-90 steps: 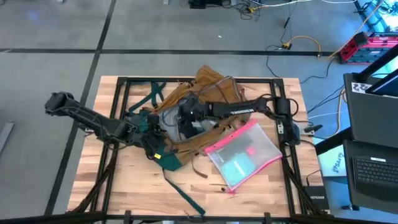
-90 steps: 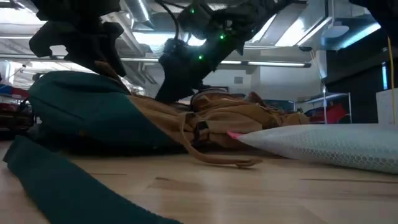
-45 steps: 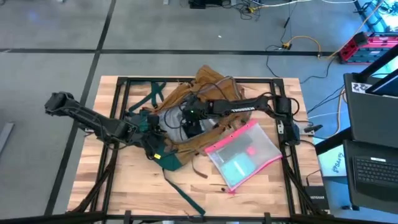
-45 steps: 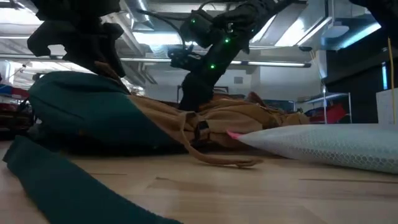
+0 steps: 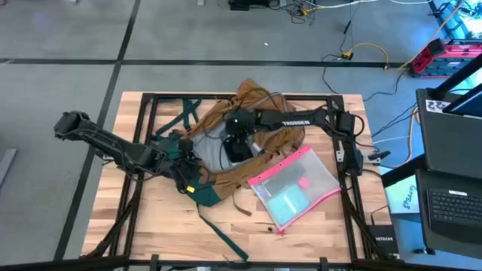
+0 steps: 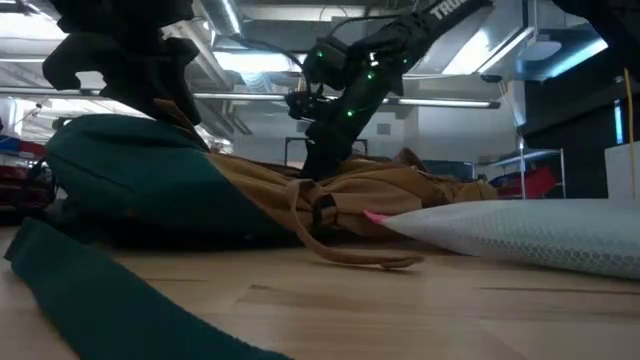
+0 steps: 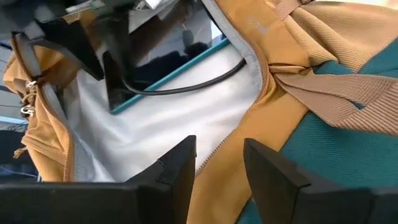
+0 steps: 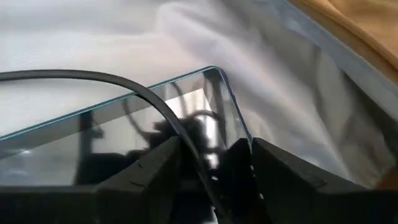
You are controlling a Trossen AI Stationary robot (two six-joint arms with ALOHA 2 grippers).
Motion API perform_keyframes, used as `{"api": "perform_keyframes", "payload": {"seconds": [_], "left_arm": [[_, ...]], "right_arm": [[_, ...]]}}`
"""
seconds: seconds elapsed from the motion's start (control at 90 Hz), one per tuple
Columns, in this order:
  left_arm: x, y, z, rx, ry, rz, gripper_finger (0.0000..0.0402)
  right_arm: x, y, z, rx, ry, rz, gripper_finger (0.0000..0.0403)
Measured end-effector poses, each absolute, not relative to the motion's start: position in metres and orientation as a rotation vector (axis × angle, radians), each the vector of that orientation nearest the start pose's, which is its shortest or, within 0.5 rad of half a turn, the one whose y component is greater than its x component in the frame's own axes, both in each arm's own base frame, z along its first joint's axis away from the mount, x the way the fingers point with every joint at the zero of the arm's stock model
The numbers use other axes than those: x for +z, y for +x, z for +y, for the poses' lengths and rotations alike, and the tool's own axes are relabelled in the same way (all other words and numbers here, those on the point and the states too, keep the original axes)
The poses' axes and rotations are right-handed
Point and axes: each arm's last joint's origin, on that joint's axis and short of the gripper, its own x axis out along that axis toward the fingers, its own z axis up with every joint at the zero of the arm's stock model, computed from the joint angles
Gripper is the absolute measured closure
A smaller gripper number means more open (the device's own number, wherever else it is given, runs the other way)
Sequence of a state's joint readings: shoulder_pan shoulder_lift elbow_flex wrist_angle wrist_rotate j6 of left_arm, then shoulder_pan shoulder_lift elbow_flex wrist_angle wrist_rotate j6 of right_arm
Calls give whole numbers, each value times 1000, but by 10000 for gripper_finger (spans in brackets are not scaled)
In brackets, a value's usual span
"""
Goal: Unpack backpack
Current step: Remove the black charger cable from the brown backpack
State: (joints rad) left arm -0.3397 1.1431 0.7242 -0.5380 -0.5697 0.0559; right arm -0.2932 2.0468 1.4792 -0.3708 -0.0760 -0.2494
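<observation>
The tan-brown backpack point(image 5: 260, 105) lies on the table's middle with its mouth open, its grey lining point(image 7: 143, 124) showing and its teal base point(image 6: 140, 180) toward the near left. My left gripper point(image 7: 221, 168) is shut on the rim of the mouth. My right gripper point(image 8: 214, 165) reaches into the mouth from the table's right and is shut on a flat glossy slab with a teal edge point(image 7: 165, 62). A black cable point(image 8: 124, 84) crosses the slab. My left gripper pinches the backpack's tan rim beside the zip point(image 7: 219, 144) between its two fingers, coming slanting from the table's left. The rim stands raised off the grey lining. My right gripper holds the slab near one corner point(image 8: 227, 134) between its two fingers. The fingers and the cable hide the exact place. The slab sits tilted over the lining, inside the mouth.
A clear pink-edged zip pouch point(image 5: 295, 184) lies right of the backpack, toward the near edge. A teal strap point(image 5: 218, 233) trails toward the table's near edge. Bare wood point(image 5: 151, 218) shows at the near left.
My right gripper has gone up and toward the table's right edge within the backpack's mouth, taking the slab along. The backpack's body has stayed where it was.
</observation>
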Motion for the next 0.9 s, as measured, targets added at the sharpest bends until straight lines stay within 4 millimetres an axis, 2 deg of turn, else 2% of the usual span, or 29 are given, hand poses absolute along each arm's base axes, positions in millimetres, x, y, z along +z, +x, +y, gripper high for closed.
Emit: {"api": "perform_keyframes", "payload": {"seconds": [0.1,0.378,0.489,0.533,0.711,0.9], "left_arm": [[224,205,-56,187,472,869,279],[224,205,-56,189,468,868,279],[224,205,-56,189,468,868,279],[224,205,-56,189,468,868,279],[224,205,-56,191,462,867,279],[224,205,-56,191,461,867,279]], "right_arm": [[179,413,-138,-37,51,929,218],[176,407,-145,-36,61,969,311],[176,408,-141,-18,37,975,377],[176,408,-140,-15,14,979,392],[177,412,-132,-39,-50,982,397],[190,421,-118,-62,-110,992,401]]}}
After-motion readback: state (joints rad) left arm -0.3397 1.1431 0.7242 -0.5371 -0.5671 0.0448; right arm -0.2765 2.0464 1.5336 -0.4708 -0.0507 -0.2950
